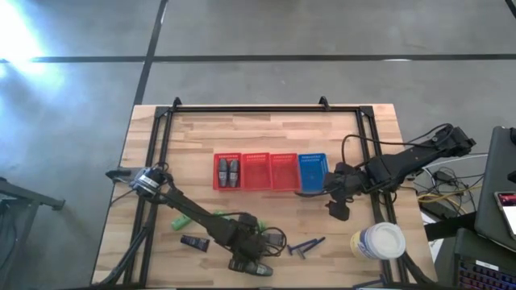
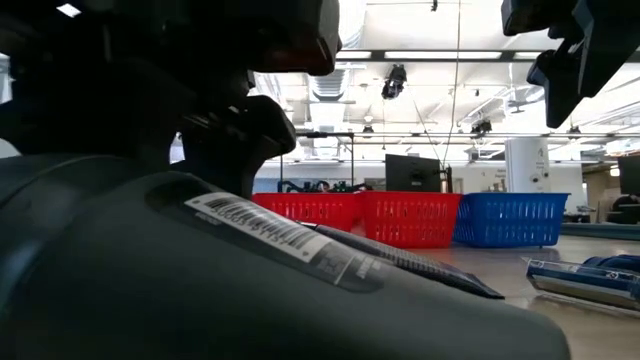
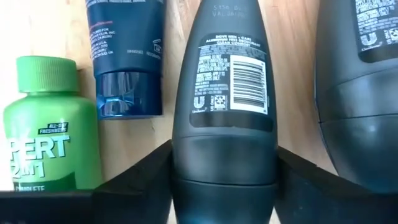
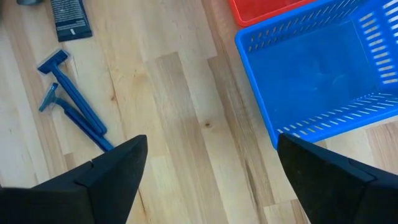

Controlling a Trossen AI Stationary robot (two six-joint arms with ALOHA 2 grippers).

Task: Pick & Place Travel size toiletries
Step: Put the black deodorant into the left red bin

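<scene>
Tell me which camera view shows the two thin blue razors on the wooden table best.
The right wrist view: the two thin blue razors lie unobstructed on bare wood, heads and handles distinct. The high view shows them small, near the front edge. The low view catches only blue shapes side-on at the right edge, probably them. The left wrist view misses them.

The back of the desk behind the basket row lies bare, open to a claw. Near the front, the left claw sits low among crowded bottles: a grey roll-on between its fingers, another close beside, a green bottle opposite. Razors and the yellow jar hem the front right.
</scene>
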